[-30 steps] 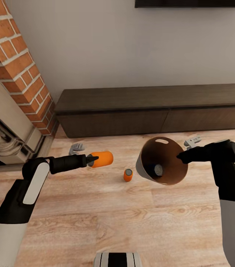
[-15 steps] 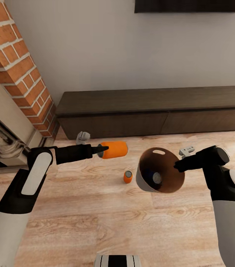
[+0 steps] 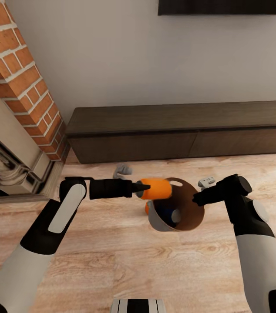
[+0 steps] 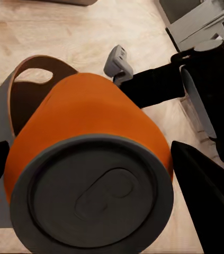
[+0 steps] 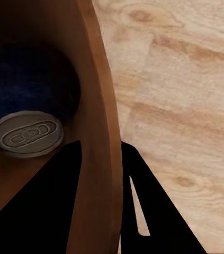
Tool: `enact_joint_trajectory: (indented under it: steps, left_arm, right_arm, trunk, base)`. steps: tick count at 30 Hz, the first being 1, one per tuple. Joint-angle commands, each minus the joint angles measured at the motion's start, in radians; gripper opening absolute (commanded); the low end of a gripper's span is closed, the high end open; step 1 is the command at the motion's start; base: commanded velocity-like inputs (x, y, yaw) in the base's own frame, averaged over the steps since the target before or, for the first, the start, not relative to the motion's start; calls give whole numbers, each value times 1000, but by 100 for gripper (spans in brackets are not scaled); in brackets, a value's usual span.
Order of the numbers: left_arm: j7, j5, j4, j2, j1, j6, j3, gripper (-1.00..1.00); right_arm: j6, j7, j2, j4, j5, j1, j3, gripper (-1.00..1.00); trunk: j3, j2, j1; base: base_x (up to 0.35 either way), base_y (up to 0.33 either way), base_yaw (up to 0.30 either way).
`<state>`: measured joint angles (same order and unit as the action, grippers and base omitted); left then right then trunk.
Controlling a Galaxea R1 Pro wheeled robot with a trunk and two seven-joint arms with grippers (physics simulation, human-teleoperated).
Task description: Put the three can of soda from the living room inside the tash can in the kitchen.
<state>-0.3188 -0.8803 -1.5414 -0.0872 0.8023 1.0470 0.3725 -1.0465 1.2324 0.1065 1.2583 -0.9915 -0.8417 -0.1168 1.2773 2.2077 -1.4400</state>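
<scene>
My rig: two arms with white forearm shells, black elbow and wrist housings, slim black tapered grippers: left gripper (image 3: 143, 189), right gripper (image 3: 196, 200); striped black-white base, bottom centre.

The pale wood plank floor (image 3: 112, 261) runs from the foot of the red-brick fireplace (image 3: 20, 87) to the long dark low cabinet (image 3: 181, 130), both of which stand on it against the light wall. A small orange drink can (image 3: 147, 208) stands on the boards, mostly hidden behind the tilted bin. Two small grey parts are mounted on my arms near the grippers; their kind cannot be told.
</scene>
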Motion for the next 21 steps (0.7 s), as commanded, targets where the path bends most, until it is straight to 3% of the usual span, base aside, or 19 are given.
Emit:
enact_joint_trajectory:
  steps: [1, 4, 10, 13, 17, 21]
  left_arm:
    - [6, -2, 1, 1, 0, 0, 4, -100]
    - [28, 1, 9, 20, 0, 0, 19, -100]
    - [135, 3, 35, 64, 0, 0, 105, -100]
    - [155, 3, 37, 71, 0, 0, 115, -100]
    - [212, 3, 42, 80, 0, 0, 125, -100]
    - [234, 4, 42, 81, 0, 0, 127, -100]
  right_arm:
    - [-1, 2, -1, -2, -3, 0, 2, -100]
    - [-1, 2, -3, -7, -3, -1, 9, -100]
    - [-1, 1, -20, -9, -4, -1, 13, -100]
    - [-1, 1, -24, -9, -12, -1, 13, -100]
    - [-1, 1, -55, -7, -70, -1, 13, -100]
    - [-1, 1, -68, -5, -89, -1, 13, -100]
  trunk:
    - [0, 0, 0]
    - [0, 0, 0]
    - [0, 0, 0]
    - [0, 0, 0]
    - [0, 0, 0]
    - [0, 0, 0]
  base:
    - [0, 0, 0]
    - [0, 0, 0]
    - [0, 0, 0]
    - [0, 0, 0]
    - [0, 0, 0]
    - [0, 0, 0]
